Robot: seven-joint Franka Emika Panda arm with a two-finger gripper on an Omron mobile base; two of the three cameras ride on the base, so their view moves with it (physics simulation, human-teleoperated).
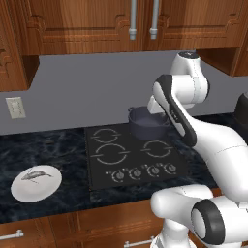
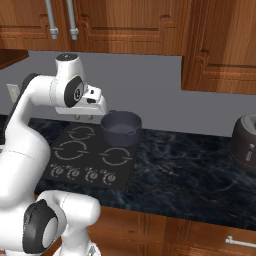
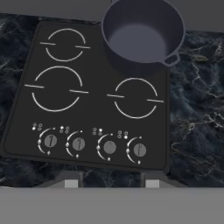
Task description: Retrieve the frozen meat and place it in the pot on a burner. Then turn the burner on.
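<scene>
So the fetch step is looking like it hasn't begun yet: the frozen meat (image 1: 37,174) is lying on the white plate (image 1: 22,191) on the dark counter (image 1: 58,145), well off to the left of the cooktop (image 1: 99,181), and the pot (image 1: 145,123) is sitting empty on the back right burner with nothing in it. The arm is hovering high over the stove, elbow folded, with the hand looking down at the knobs (image 3: 94,144). The gripper (image 3: 111,183) is looking wide open and is holding nothing. My guess is the next move needs a big swing left, jaws staying open, then coming down on that skinny fish.
</scene>
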